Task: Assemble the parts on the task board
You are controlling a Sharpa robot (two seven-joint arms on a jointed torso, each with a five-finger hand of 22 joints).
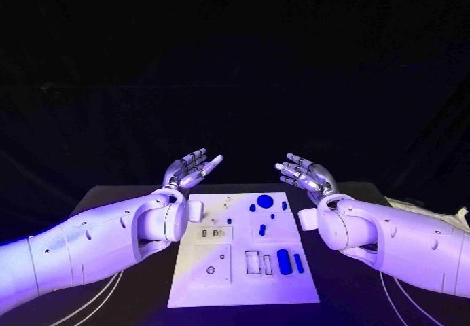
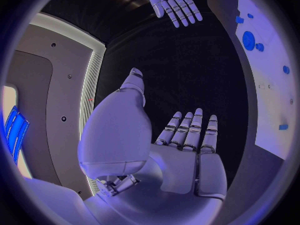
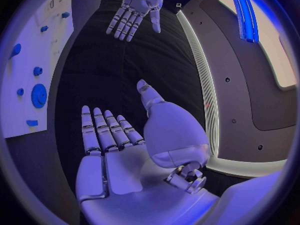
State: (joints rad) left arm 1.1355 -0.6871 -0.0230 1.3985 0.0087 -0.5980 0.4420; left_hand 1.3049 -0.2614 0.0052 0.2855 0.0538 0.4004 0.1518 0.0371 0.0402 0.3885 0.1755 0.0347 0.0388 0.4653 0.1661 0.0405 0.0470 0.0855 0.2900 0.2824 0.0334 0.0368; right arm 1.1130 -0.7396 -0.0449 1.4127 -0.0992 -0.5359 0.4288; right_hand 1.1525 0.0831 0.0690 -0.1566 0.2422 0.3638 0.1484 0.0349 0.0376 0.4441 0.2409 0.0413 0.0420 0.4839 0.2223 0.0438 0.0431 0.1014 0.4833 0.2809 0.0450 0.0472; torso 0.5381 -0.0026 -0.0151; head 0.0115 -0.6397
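Head view: the task board (image 1: 196, 285), a white plate, lies on the black table (image 1: 117, 204) between the two arms, its long axis running near to far. The left hand (image 1: 191, 170) and the right hand (image 1: 303, 173) are raised beyond the board's far edge, palms facing each other, fingers spread and straight, holding nothing. The blue parts sit mostly on the board's right half: a round part (image 1: 264, 201) near the far edge, a long bar (image 1: 284, 261) lying near-to-far toward the near edge. All parts lie nearer to the robot than either hand and below it. The right hand is judged the closer to the round part and the bar; any reach calls for turning a palm downward first.
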